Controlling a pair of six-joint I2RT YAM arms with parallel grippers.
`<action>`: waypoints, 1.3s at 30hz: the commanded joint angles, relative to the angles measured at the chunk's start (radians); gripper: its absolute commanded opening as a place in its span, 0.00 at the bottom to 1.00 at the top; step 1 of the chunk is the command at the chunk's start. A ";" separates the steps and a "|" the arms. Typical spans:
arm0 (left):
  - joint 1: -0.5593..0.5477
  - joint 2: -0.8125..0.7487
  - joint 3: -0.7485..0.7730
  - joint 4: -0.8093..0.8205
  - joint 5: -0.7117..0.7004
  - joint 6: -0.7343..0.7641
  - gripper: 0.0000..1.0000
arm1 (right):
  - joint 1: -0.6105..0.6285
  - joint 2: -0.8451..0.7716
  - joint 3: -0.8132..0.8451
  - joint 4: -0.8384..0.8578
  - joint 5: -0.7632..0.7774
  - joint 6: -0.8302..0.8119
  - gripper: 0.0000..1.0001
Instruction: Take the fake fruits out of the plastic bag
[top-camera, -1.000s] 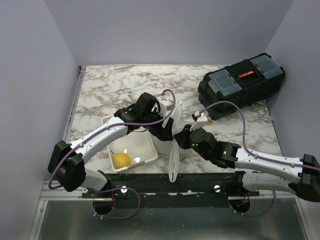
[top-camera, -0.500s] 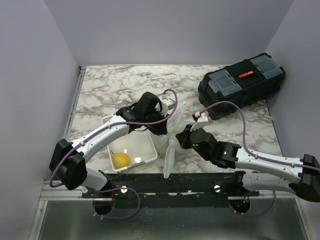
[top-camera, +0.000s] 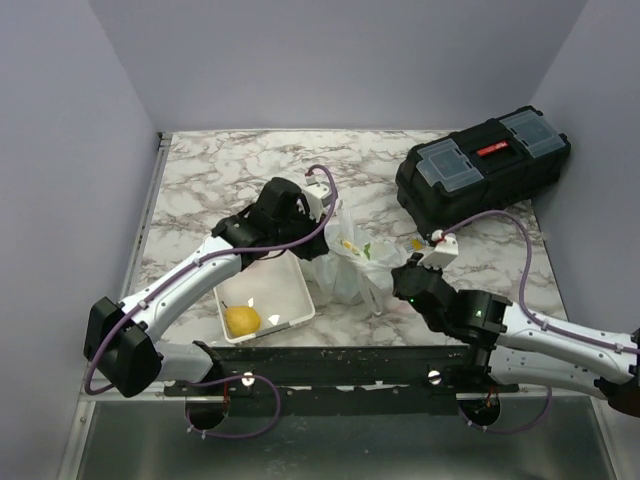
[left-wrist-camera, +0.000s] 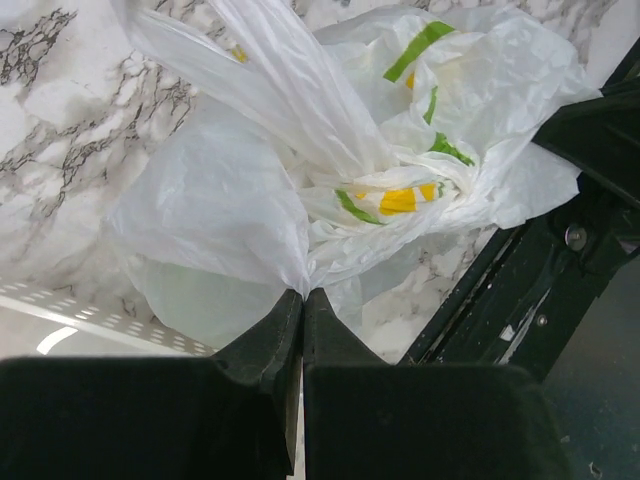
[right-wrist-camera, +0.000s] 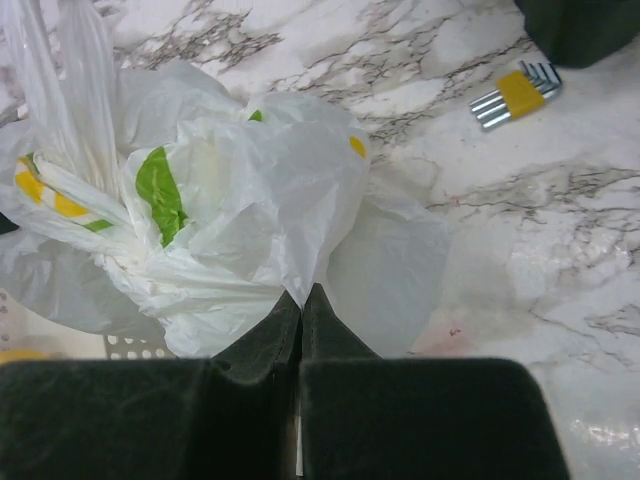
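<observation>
The plastic bag (top-camera: 350, 262) is a crinkly white carrier with green and yellow print, held up above the marble between my two arms. My left gripper (top-camera: 318, 243) is shut on a fold of its film (left-wrist-camera: 303, 292) on the bag's left side. My right gripper (top-camera: 398, 278) is shut on another fold (right-wrist-camera: 302, 290) on its right side. Both pinches pull the film taut, seen in the left wrist view (left-wrist-camera: 330, 150) and the right wrist view (right-wrist-camera: 230, 200). No fake fruits can be seen inside the bag.
A white tray (top-camera: 300, 300) holding a yellow pear-like fruit (top-camera: 242, 320) stands just left of the bag. A black toolbox (top-camera: 480, 170) sits at the back right. A small set of hex keys (right-wrist-camera: 515, 95) lies on the marble near the toolbox.
The left gripper has shut on the bag. The two arms have drawn apart, left arm slightly upward and right arm rightward, spreading the bag wider and lower between them.
</observation>
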 joint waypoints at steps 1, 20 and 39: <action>0.032 -0.013 -0.012 0.041 0.030 -0.026 0.00 | -0.003 -0.076 -0.015 -0.140 0.097 0.064 0.05; 0.041 0.015 -0.005 0.039 0.097 -0.041 0.00 | -0.004 0.124 0.267 0.172 -0.395 -0.574 0.54; 0.046 0.006 -0.002 0.032 0.106 -0.041 0.00 | -0.001 0.301 0.293 0.060 -0.251 -0.538 0.55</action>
